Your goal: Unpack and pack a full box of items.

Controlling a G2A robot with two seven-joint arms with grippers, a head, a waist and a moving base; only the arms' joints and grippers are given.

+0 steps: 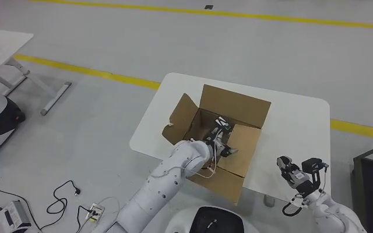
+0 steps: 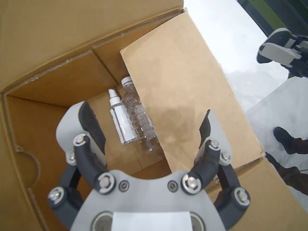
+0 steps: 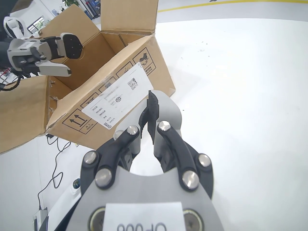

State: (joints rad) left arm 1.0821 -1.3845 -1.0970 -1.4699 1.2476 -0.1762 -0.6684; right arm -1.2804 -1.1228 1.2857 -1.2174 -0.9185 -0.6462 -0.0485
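Over box point(image 1: 236, 105) mouth — left pincer point(image 2: 146, 111) agape

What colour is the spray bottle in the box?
Spray bottle: mostly white; best in left wrist view.

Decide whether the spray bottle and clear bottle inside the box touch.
Touching. The left wrist view shows the spray bottle and clear bottle lying side against side, with no gap between.

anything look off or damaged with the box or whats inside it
Yes. One flap of the box is folded inward over the opening, partly hiding the clear bottle that lies on the bottom beside a spray bottle. The cardboard also has a ragged torn edge near one corner.
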